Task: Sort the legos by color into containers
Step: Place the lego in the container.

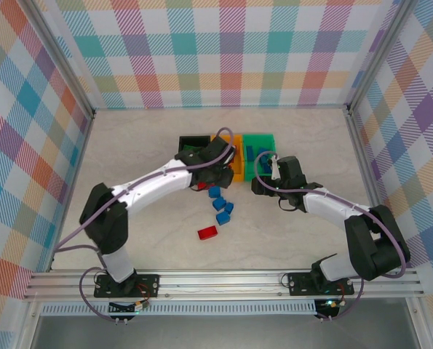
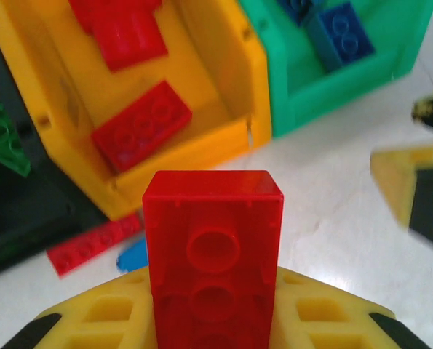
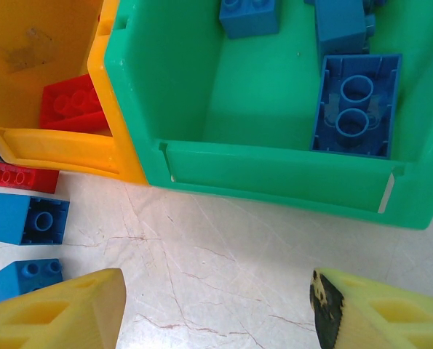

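Left tool (image 2: 213,323) clamps a red studded plastic brick (image 2: 212,233) just short of the orange plastic bin (image 2: 227,80); gripped by one end, it may pivot and clip the wall. Right tool (image 3: 216,309) hangs released, empty

Three joined bins: one black bin (image 1: 194,137), one orange bin (image 2: 223,73), one green bin (image 3: 274,182). Of the blue bricks (image 3: 354,102), at least four lie in the green bin and at least three on the table (image 1: 129,145). Of the red bricks (image 1: 207,233), at least two lie in the orange bin and three are outside the bins. At least two green bricks lie in the black bin
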Robot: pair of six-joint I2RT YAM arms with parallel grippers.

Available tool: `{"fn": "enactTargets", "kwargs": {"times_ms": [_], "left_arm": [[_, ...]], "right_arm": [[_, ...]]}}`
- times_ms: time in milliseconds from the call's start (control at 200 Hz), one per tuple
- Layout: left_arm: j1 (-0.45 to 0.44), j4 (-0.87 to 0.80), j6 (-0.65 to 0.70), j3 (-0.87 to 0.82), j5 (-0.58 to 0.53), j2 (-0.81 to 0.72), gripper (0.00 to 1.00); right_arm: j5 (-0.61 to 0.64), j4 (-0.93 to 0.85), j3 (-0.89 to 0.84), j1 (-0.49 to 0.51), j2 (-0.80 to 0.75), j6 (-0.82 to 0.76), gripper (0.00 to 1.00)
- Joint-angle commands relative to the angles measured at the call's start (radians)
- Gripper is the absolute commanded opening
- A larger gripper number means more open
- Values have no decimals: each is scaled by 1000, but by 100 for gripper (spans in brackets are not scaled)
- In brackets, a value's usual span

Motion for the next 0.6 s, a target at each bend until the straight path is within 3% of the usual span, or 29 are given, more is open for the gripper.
{"fn": "enactTargets", "kwargs": {"times_ms": [0, 385, 520, 595], "left_arm": [[15, -96, -28, 117, -71, 111, 23], [108, -243, -40, 439, -176, 370, 25], [121, -310, -28, 554, -270, 444, 34], [122, -356, -29, 613, -301, 477, 50]], "right_arm": [[-12, 23, 0, 6, -15, 5, 68], [-28, 30, 1, 6, -10, 13, 69], [-32, 28, 4, 5, -4, 16, 69], [-35, 34, 1, 7, -6, 18, 69]]}}
